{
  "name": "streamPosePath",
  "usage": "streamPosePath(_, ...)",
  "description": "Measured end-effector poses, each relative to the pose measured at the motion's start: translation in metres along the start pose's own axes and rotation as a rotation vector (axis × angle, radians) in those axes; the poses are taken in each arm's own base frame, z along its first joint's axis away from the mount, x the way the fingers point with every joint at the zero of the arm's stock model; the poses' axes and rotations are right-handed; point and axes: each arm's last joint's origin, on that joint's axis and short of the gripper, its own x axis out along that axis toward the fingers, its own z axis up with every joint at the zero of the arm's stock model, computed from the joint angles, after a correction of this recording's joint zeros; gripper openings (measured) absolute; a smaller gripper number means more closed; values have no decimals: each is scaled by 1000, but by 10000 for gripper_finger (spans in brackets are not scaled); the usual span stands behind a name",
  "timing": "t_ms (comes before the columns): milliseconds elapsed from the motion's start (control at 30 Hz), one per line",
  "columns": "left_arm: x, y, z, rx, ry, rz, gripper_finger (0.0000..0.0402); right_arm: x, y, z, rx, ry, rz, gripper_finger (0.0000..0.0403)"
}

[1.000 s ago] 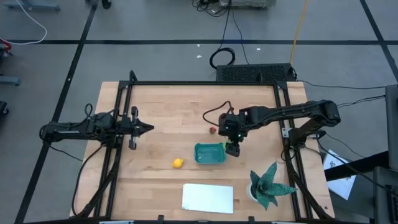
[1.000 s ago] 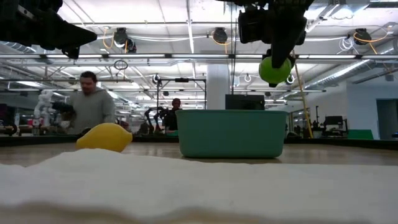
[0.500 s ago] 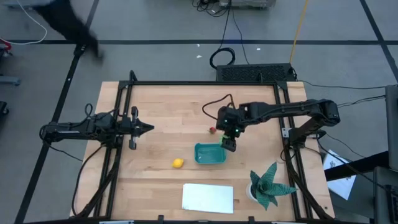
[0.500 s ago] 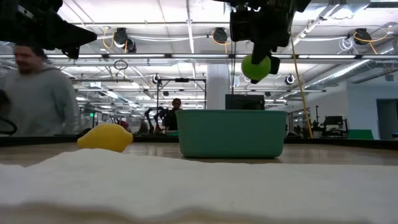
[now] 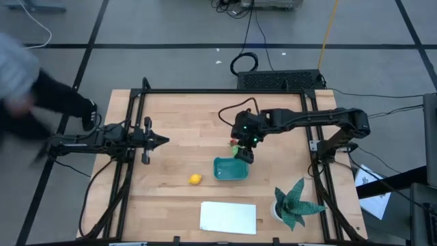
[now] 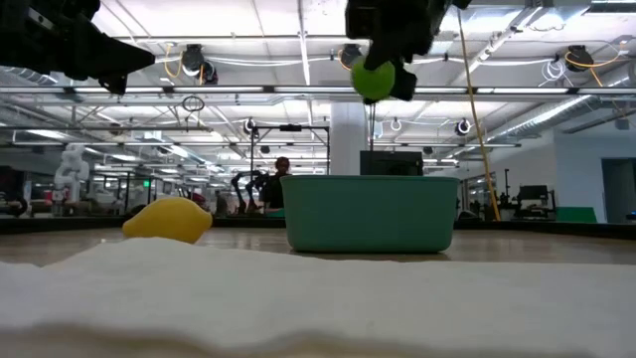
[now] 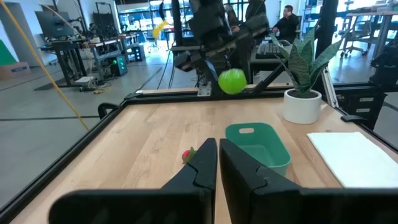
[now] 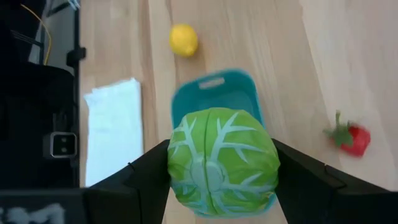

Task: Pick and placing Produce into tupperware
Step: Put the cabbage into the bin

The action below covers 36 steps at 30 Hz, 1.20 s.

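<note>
The right gripper (image 8: 221,163) is squeezing a round green ball (image 6: 374,80) that looks like a little cabbage, one finger on each side of its middle. It holds the ball up in the air, above the far edge of the teal tub (image 5: 230,169), not inside it yet. The ball looks light and hard, like a plastic toy, and smooth, so it could slip or roll away if it is let go too early. Holding it around the fattest part looks like the best way. The yellow lemon (image 5: 195,179) sits on the table (image 5: 177,116) near the tub, and it would roll too. The small red strawberry (image 8: 354,137) lies just behind the tub and would need a gentle pinch. The left gripper (image 5: 161,141) waits far off with its fingers closed on nothing.
</note>
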Motion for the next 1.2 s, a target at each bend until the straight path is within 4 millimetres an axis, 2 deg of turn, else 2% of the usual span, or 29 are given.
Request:
streamPosePath(267,0,0,0,-1,0,0,24,6,2,17,-31,28,-11,228)
streamPosePath(633,0,0,0,0,4,0,24,40,-5,37,-68,93,-18,228)
streamPosePath(900,0,0,0,0,4,-1,24,59,-12,36,-91,153,-24,228)
streamPosePath(1200,0,0,0,-2,4,-1,24,90,-16,32,-110,200,-23,228)
